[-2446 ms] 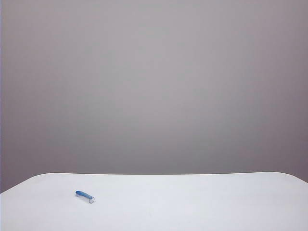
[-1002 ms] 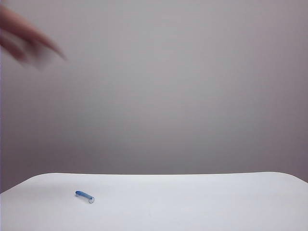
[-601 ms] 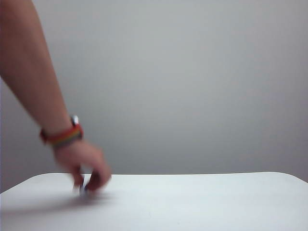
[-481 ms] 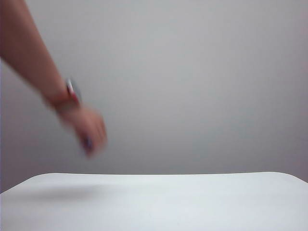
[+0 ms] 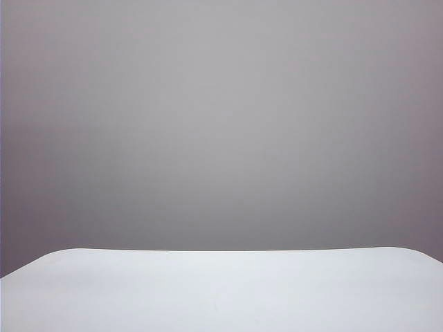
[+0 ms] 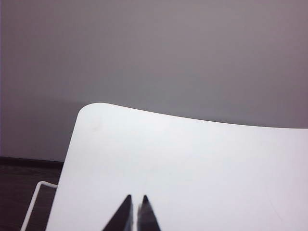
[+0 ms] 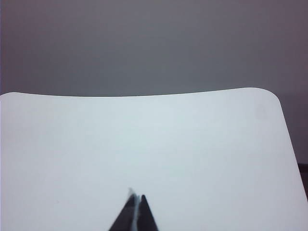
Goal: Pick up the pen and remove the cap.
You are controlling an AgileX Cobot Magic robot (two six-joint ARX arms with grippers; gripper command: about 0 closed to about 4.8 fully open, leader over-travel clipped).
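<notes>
The white counter (image 5: 221, 290) with rounded corners stands in front of a plain grey wall (image 5: 221, 124). In the exterior view only these two things show. Neither arm appears in this view.

The pen is in none of the three views, and its cap is not visible either, so where they are I cannot tell.

In the left wrist view, the left gripper (image 6: 135, 202) is over the near part of the counter, not far from the counter's side edge on that arm's side. Its two dark fingers (image 6: 124, 216) are pressed together, with only a thin line of light between the tips, and nothing is between them. A rounded far corner of the counter shows beyond the gripper. Past the side edge of the counter, lower down, there is a dark floor (image 6: 19, 187) and a thin white wire frame (image 6: 33, 202).

In the right wrist view, the right gripper (image 7: 136, 198) is also over the near part of the counter, toward the middle of its width. Its dark fingers (image 7: 126, 216) are fully together and hold nothing. The far edge of the counter and one rounded far corner show beyond it, against the grey wall.
</notes>
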